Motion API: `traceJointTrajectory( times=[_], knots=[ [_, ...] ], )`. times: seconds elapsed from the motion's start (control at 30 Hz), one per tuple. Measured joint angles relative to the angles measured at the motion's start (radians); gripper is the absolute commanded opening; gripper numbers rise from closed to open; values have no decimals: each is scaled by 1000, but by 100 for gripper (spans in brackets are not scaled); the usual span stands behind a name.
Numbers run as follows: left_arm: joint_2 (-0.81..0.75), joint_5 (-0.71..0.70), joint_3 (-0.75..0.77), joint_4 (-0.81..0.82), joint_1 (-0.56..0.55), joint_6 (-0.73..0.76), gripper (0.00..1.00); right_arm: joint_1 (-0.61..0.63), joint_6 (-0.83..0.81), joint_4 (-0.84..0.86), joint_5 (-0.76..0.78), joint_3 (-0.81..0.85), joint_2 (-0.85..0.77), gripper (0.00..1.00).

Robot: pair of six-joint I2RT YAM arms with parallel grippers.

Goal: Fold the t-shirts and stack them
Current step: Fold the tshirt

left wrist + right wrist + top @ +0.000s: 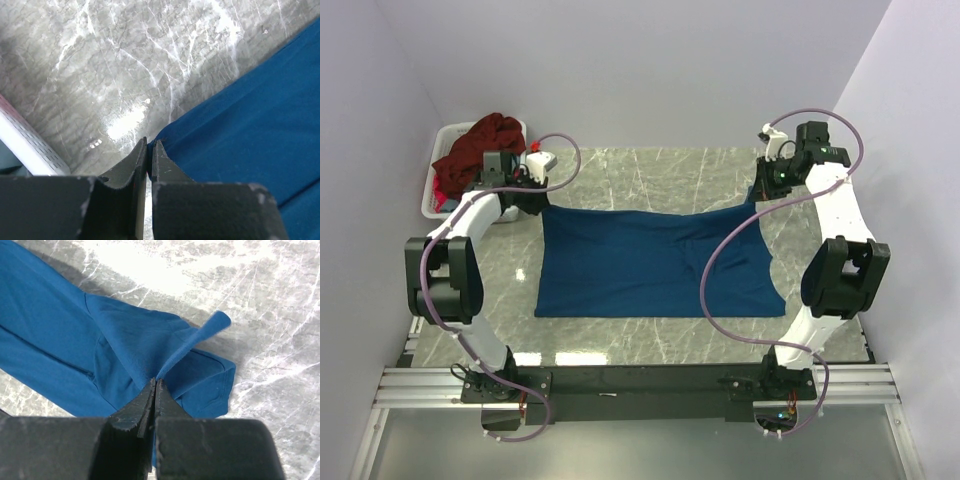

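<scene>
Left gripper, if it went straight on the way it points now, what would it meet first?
The left gripper, pinching a corner of the blue t-shirt, would probably meet the marble table just beyond that corner; depth is hard to judge.

This is a robotics lab test cell. Plain pale walls (650, 70) box in a marble-patterned table (650, 175). The left arm (445, 275) and right arm (840, 275) stand on an aluminium rail frame (420, 385), trailing looped purple cables (705, 285).
</scene>
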Motion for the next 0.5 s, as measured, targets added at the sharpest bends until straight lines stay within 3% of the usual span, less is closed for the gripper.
traceJointTrajectory(
  times=[0.23,0.5],
  knots=[
    [-34,21,-68,35,4,58,1,-2,-23,-13,-1,-8,-6,0],
    [-192,84,-221,68,25,193,1,-2,-54,-19,-1,-132,-106,0]
  ],
)
